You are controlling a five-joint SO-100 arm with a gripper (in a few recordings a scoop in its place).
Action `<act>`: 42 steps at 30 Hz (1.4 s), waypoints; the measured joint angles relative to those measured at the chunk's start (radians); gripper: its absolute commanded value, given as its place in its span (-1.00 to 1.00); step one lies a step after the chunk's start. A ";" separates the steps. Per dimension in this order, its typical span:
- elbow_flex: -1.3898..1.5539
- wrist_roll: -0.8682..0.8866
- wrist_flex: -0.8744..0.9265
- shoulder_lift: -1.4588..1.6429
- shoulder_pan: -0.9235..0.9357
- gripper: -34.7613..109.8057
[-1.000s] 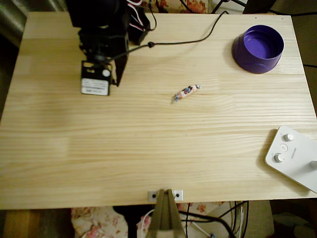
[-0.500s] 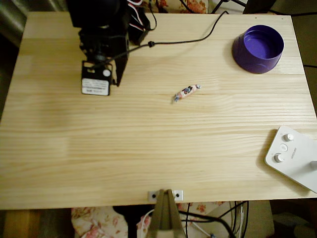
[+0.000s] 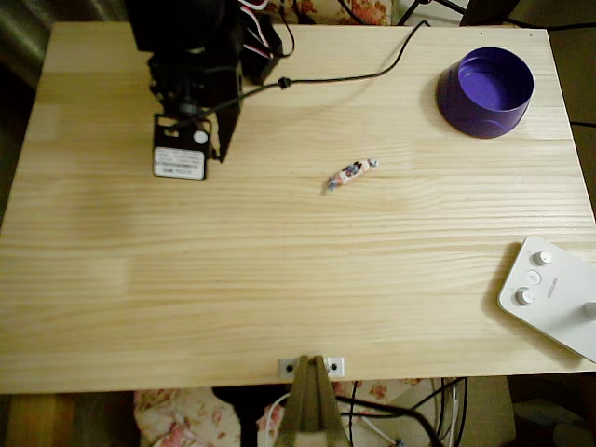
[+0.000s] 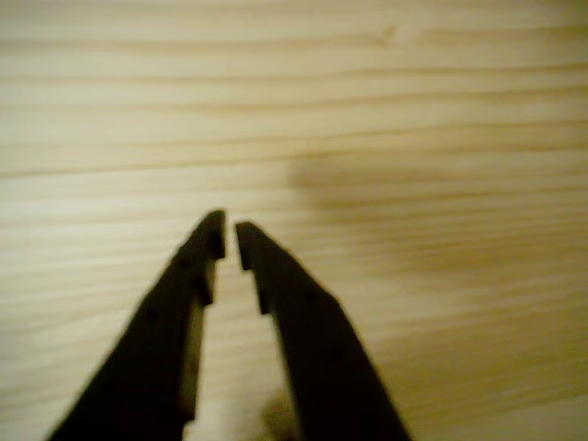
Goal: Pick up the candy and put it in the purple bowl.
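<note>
The candy (image 3: 351, 173), a tiny pinkish-white wrapped sweet with dark marks, lies alone near the middle of the wooden table (image 3: 279, 270) in the overhead view. The purple bowl (image 3: 485, 91) stands upright at the back right corner, nothing inside it. My black gripper (image 3: 222, 149) hangs at the back left, well to the left of the candy. In the wrist view the gripper (image 4: 228, 230) points down at bare wood. Its two dark fingers (image 4: 175, 312) nearly meet at the tips, with only a thin slit and nothing between them.
A white device with knobs (image 3: 554, 293) sits at the front right corner. A black cable (image 3: 354, 76) runs across the back of the table from the arm. A metal clamp (image 3: 311, 368) grips the front edge.
</note>
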 measured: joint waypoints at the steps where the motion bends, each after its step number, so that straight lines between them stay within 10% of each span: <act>1: 0.000 0.000 0.000 0.000 0.000 -0.53; 42: -0.075 -0.034 0.003 -0.071 0.020 -0.53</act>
